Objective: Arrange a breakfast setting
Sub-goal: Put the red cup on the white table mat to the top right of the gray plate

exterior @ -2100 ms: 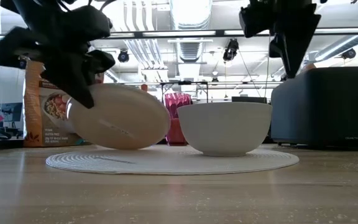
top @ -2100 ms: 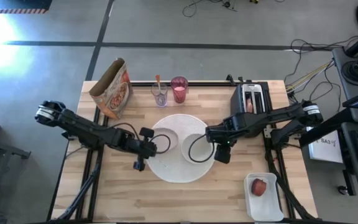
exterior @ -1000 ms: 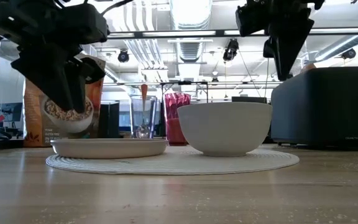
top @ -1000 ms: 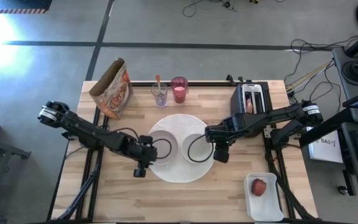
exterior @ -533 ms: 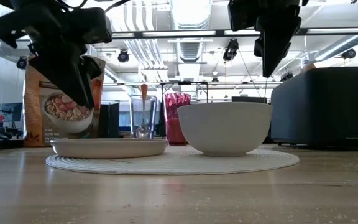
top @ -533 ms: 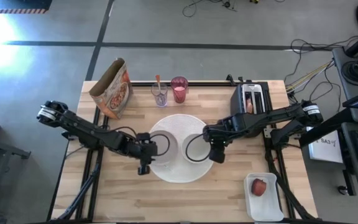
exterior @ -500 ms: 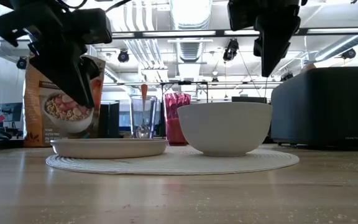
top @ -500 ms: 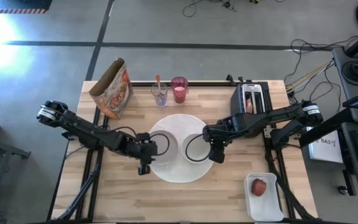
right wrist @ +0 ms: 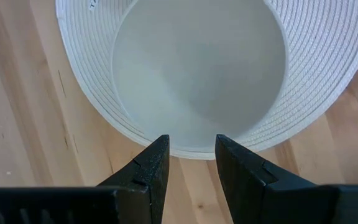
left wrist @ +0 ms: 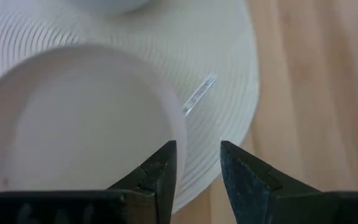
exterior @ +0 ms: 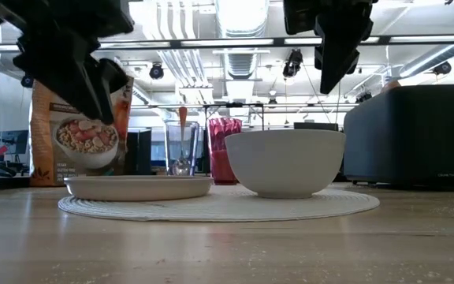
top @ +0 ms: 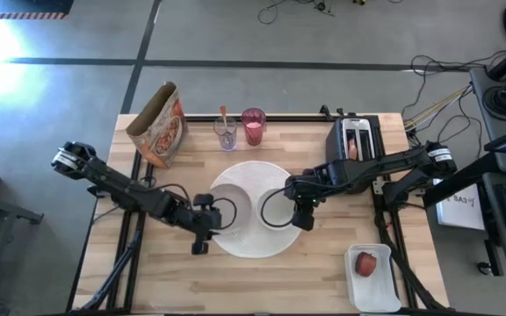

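A large round white ribbed placemat (top: 255, 235) lies at the table's middle. On it rest a shallow white bowl (top: 233, 211) on the left and a deeper white bowl (top: 275, 209) on the right, each on its base (exterior: 284, 162). My left gripper (top: 202, 233) is open and empty, raised above the shallow bowl's near rim (left wrist: 166, 118). My right gripper (top: 299, 216) is open and empty, raised above the deep bowl's right rim (right wrist: 197, 146). A pink tumbler (top: 253, 126) and a clear glass with the orange-handled spoon (top: 225, 132) stand at the far edge. A red apple (top: 366, 262) lies in a white tray.
A cereal bag (top: 159, 125) stands at the far left. A black toaster (top: 355, 140) with something in its slots stands at the far right. The white rectangular tray (top: 374, 290) sits at the near right corner. Bare wood shows along the near edge.
My left gripper has risen away from the shallow bowl and drawn slightly toward the near edge, having opened. The shallow bowl lies flat on the placemat, no longer tipped up. My right gripper has shifted a little toward the table's left, over the deep bowl's rim.
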Tool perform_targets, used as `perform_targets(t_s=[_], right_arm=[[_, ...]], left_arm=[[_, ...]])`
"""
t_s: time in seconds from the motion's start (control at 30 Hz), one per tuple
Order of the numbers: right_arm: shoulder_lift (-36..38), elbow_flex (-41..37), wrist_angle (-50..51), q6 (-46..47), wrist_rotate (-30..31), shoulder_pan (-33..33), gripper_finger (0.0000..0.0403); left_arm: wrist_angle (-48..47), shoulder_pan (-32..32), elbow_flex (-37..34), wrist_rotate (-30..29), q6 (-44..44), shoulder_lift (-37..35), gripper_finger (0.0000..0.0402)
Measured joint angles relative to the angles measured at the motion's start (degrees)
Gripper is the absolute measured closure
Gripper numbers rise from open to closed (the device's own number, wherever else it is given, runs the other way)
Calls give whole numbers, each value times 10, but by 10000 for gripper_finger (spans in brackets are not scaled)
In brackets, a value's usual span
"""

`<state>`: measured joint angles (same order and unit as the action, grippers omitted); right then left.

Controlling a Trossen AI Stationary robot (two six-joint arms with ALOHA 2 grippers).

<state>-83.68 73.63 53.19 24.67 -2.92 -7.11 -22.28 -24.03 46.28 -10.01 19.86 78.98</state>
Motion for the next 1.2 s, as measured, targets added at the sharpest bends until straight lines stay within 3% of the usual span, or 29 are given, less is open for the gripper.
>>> perform_targets(t_s=[0.27, 0.43, 0.7, 1.03, 1.2], right_arm=[[0, 0, -11, -18, 1, 1, 282], [-10, 0, -79, -92, 1, 7, 282], [-12, 0, -185, -69, 0, 6, 282], [-12, 0, -250, -72, -1, 7, 282], [-12, 2, -231, -66, -5, 8, 282]], left_arm=[[84, -32, 0, 0, -11, 0, 294], [112, -49, 0, 0, 6, 0, 294], [177, -60, 0, 1, -13, -1, 294], [194, -57, 0, 1, -58, -2, 294], [123, -13, 0, -7, -44, -59, 294]])
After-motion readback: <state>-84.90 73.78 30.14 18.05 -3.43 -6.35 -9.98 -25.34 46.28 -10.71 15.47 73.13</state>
